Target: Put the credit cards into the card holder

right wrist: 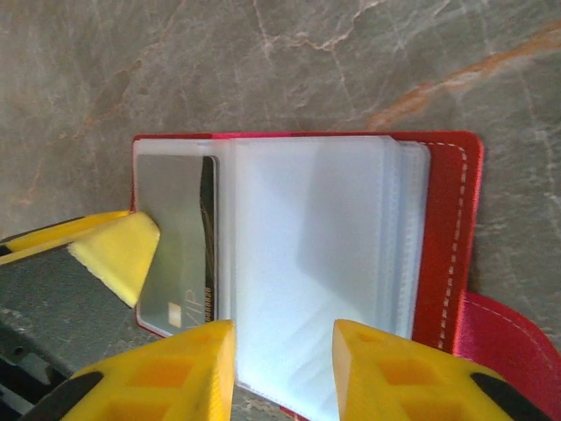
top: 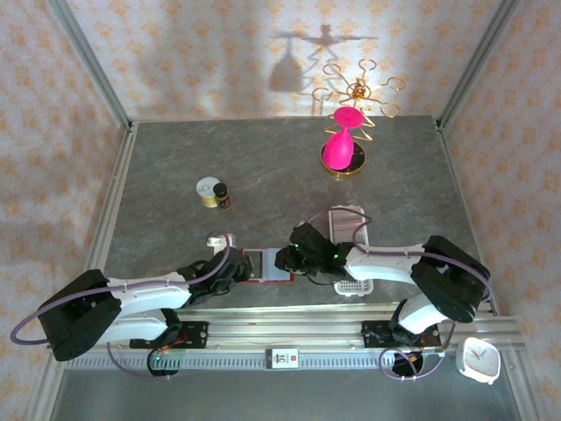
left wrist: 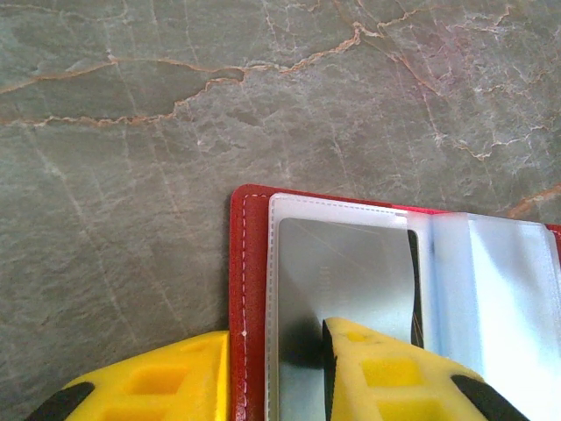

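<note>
The right gripper (right wrist: 282, 338) sat at the bottom edge of the right wrist view. Its yellow fingers (right wrist: 166, 377) stood apart and clamped nothing, and the lower edge of a stack of clear sleeves (right wrist: 316, 246) showed in the gap between them. The sleeves belonged to the red wallet (right wrist: 451, 228), which lay open and flat on the stone-patterned table (right wrist: 351, 61), its snap tab (right wrist: 508, 342) at the lower right. A grey card (right wrist: 175, 237) sat in the leftmost sleeve, with the edge of a black card (right wrist: 209, 237) just behind its right side.

In the left wrist view the left gripper (left wrist: 276, 333) was also partly open. It straddled the wallet's stitched red edge, with one finger over bare table and the other resting on the sleeve over the grey card.

From above, the wallet lay in the lower middle of the frame with the two grippers apart at its left and right sides. A white tray (top: 346, 217) lay just to its right under the right arm. A small jar (top: 208, 189) stood at upper left and a pink figure (top: 342, 145) at upper right.
</note>
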### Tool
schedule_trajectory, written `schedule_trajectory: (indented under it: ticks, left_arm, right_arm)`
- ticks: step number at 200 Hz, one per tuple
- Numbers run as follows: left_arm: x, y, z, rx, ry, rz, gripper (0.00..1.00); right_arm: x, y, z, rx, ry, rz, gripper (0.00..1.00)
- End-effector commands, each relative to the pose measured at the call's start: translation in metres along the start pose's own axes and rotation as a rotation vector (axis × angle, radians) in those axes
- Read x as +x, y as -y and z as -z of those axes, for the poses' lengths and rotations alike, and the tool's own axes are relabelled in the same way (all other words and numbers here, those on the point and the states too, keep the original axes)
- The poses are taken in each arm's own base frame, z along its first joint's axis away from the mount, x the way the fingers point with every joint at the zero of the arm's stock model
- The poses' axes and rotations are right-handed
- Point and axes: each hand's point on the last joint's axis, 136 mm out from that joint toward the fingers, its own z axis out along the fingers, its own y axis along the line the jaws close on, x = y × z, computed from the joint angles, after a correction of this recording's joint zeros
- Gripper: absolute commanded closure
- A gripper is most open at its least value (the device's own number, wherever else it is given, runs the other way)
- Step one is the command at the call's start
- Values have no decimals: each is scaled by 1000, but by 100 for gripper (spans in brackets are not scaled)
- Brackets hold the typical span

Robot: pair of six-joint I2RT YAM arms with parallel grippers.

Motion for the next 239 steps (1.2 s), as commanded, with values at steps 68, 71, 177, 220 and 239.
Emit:
schedule_trajectory:
  ticks: [68,71,177,220,239]
  left_arm:
    - [59,-11,-4,21,-242,-8,69]
    - [60,-10,-4,26,-243,-7,69]
    - [53,-7,2,76,-194,63,69]
    - [54,0,5,138,-193,98,68]
    - [54,-2,5,138,-189,102,67]
  right_arm:
    - [4,11,-15,60,-22,-12,68]
    - [4,10,-15,59,-23,-13,68]
    - [3,-33,-30,-91,-40,-47,68]
    - [0,-44,-34,-143,-40,-66,69]
    - [0,-53,-34,-184,-43,-78,69]
